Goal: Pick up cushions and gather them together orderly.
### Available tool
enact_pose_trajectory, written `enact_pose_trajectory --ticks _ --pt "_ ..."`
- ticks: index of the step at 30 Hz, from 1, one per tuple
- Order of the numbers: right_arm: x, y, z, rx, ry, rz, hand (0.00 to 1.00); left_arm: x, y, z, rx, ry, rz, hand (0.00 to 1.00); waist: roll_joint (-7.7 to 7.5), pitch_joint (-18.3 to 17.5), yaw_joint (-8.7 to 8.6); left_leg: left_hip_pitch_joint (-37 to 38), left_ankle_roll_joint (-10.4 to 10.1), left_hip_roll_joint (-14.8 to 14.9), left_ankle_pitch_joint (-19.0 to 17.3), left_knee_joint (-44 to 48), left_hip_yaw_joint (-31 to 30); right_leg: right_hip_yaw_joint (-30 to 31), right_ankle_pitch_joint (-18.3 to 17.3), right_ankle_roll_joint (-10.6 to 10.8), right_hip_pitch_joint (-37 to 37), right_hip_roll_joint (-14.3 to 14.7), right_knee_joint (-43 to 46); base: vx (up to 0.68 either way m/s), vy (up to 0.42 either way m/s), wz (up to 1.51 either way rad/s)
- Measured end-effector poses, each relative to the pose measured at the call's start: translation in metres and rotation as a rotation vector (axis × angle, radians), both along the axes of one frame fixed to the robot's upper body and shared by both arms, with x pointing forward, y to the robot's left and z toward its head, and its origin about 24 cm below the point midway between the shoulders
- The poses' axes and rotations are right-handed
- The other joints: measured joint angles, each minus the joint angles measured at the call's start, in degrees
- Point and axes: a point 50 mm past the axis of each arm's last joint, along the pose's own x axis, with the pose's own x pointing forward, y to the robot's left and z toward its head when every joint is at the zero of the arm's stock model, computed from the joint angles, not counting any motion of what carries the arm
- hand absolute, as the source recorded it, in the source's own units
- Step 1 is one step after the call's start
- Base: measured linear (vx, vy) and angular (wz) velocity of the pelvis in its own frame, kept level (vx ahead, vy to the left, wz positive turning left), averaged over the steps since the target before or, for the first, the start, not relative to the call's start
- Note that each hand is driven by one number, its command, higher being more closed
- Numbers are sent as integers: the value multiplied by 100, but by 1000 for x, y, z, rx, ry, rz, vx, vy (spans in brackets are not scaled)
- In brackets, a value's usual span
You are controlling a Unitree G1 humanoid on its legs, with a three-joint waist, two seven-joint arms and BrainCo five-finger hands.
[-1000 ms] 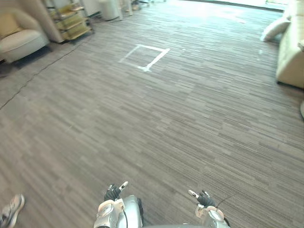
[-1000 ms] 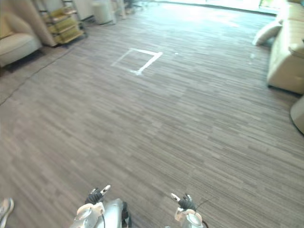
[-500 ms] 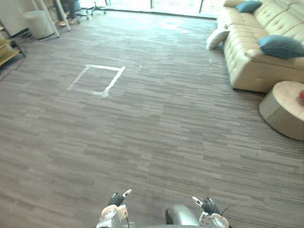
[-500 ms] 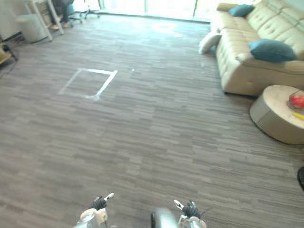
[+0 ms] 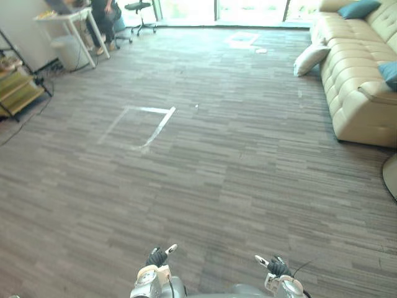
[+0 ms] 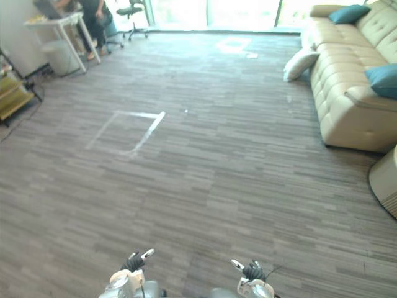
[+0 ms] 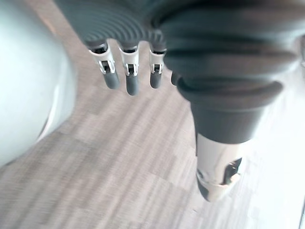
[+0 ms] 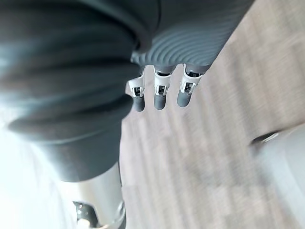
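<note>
Swung since half a second ago, leaving the sofa (image 6: 347, 93) nearer the right edge. Holding nothing in left hand (image 7: 128, 76) or right hand (image 8: 159, 93), fingers straight and loose, well apart from the sofa. Seeing a white cushion (image 6: 299, 63) on the floor against the sofa's far end, a far teal cushion (image 6: 348, 13) atop that end, a near teal cushion (image 6: 383, 79) by its near arm.

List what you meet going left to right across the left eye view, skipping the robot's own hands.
Yellow shelf rack → white table → taped square on the floor → cream cushion → teal cushion at the right edge.
</note>
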Motion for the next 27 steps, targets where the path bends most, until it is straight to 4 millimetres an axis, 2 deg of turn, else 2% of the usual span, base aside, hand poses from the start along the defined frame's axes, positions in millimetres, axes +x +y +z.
enact_pose_trajectory --ticks 2,4,5,6,7,8,9,10,11,12,13,14,15,16,17,18,19,20,21,22,23,24,25,26,27 --pt "-1 3 -1 10 8 -4 0 2 0 1 -2 -12 9 0 -15 -13 24 -295 -47 -234 105 -1924 140 253 -166 225 603 -207 -535 583 138 -62" --pt "-2 4 -2 13 14 -3 0 4 1 2 1 -20 10 0 -47 -47 53 -474 -37 -419 351 -2799 101 391 -279 336 836 -345 -743 656 236 -55" --pt "-7 4 -3 14 28 -6 0 4 0 3 0 -24 10 0 -52 -72 81 -516 201 -577 884 -3280 51 555 -367 493 1062 -434 -652 735 286 -64" --pt "-11 6 -4 21 38 -8 0 3 0 3 0 -23 9 0 -114 -112 135 -468 281 -633 1228 -3264 23 658 -416 581 1094 -504 -521 962 376 -62" --pt "-21 14 -8 47 64 -20 0 2 10 2 25 -15 10 0 -457 -321 173 -336 457 -906 1412 -3192 151 808 -533 794 865 -782 201 951 390 -32" --pt "-25 21 -10 68 75 -24 0 2 15 3 36 -15 11 0 -683 -360 162 -172 552 -1098 1150 -3169 172 852 -330 1097 533 -893 1067 934 382 -11" --pt "-27 24 -11 75 80 -24 0 2 17 3 40 -14 11 0 -748 -368 159 -66 559 -1156 1029 -3156 172 870 -119 1212 401 -878 1516 589 256 5" --pt "-28 28 -12 87 87 -22 0 1 20 2 48 -7 17 0 -844 -364 163 196 584 -1247 839 -3190 136 1005 479 1384 73 -774 2488 556 229 2" --pt "-28 28 -12 88 84 -15 0 -1 22 1 52 11 11 0 -831 -342 127 641 655 -1314 581 -3247 85 1086 1081 1723 -618 -661 3998 650 238 -13" --pt "-24 23 -10 71 70 -9 0 -2 18 -1 42 29 2 0 -719 -272 107 1041 664 -1305 410 -3348 62 966 1007 1706 -1003 -569 4683 612 213 -20" --pt "-23 20 -9 62 63 -6 0 -3 16 -2 35 40 -3 0 -627 -221 95 1254 656 -1289 332 -3405 39 917 934 1694 -1165 -538 4893 642 209 -24" --pt "-19 10 -5 19 33 10 0 -5 9 -5 22 64 -25 0 -451 -179 -18 1870 701 -1264 150 -3722 24 660 531 1557 -1823 -436 5254 495 162 -9" --pt "-19 7 -4 9 27 11 0 -7 6 -6 17 75 -38 0 -387 -183 -66 2095 701 -1259 79 -3880 14 513 397 1518 -2142 -376 5210 555 162 7" --pt "-17 5 -3 2 23 12 0 -6 1 -7 9 88 -58 0 -324 -131 -114 2434 740 -1262 -3 -4125 -45 213 177 1242 -2576 -369 4832 360 77 23" --pt "-17 4 -4 3 26 11 0 -6 -1 -7 4 90 -64 0 -334 -96 -149 2595 764 -1257 -52 -4216 -70 59 108 1144 -2713 -376 4554 472 52 41" --pt "-18 2 -3 9 13 -27 0 -4 -6 -7 -6 86 -70 0 -348 -55 -204 2920 814 -1225 -266 -4351 -173 -322 93 1016 -3026 -369 3686 418 6 36" --pt "-18 1 -3 8 12 -38 0 -3 -7 -7 -9 83 -71 0 -375 -60 -196 3038 755 -1203 -384 -4380 -221 -459 213 947 -3162 -344 3081 659 -49 45" --pt "-19 1 -4 12 22 -42 0 -1 -9 -6 -11 78 -75 0 -431 -82 -204 3183 666 -1216 -619 -4393 -344 -610 694 924 -3254 -341 1779 582 -81 33" --pt "-19 0 -4 13 23 -50 0 -1 -9 -6 -13 78 -77 0 -436 -72 -219 3254 646 -1226 -674 -4406 -407 -635 942 805 -3283 -337 1544 755 -107 54" --pt "-20 -3 -5 13 32 -75 0 -8 -15 -9 -31 98 -74 0 -329 -132 -320 3490 669 -1136 -710 -4457 -643 -663 1222 390 -3222 -266 1712 664 -99 46" --pt "-19 -6 -5 2 35 -74 0 -14 -16 -11 -35 112 -77 0 -218 -150 -337 3470 420 -1061 -549 -4107 -859 -786 850 264 -3181 -397 2080 649 -109 47" --pt "-19 -6 -5 2 35 -76 0 -14 -16 -11 -33 112 -82 0 -203 -141 -342 3443 363 -1057 -491 -3963 -924 -807 751 265 -3146 -439 2199 600 -147 42" --pt "-18 -10 -3 -8 31 -78 0 -13 -17 -11 -31 110 -88 0 -107 -155 -382 3248 313 -1031 -220 -3223 -1159 -912 651 275 -3041 -522 2444 723 -188 63" --pt "-19 -10 -4 -13 35 -70 0 -13 -17 -11 -40 110 -68 0 -1 -196 -451 2791 -193 -966 159 -2133 -1301 -1013 519 292 -2650 -521 2173 605 -150 63" --pt "-20 -10 -4 -12 37 -63 0 -13 -16 -10 -40 108 -57 0 14 -198 -446 2498 -436 -930 490 -1537 -1326 -1022 433 298 -2419 -503 1979 634 -147 37"
